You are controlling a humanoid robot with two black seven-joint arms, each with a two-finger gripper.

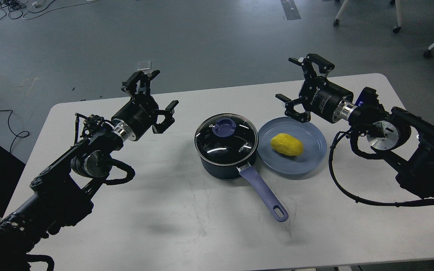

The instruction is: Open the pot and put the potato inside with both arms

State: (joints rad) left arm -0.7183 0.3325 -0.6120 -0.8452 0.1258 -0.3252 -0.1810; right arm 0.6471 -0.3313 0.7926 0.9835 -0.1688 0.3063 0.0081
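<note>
A white table point(126, 210) seen from above. The left gripper point(153, 99) hovers with fingers spread, empty, left of the lidded pot point(226, 146). Right of it, the potato point(286, 145) lies on a plate point(315, 158), apparently just below the spread, empty right gripper point(296, 86).

Even cool light, perhaps overhead

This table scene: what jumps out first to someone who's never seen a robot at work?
Probably the bright yellow potato, lying on a blue-grey plate right of centre on the white table. Beside it stands a dark pot with its glass lid on and a purple handle pointing toward the camera. Two black claws, the left gripper and right gripper, hover open on either side.
</note>
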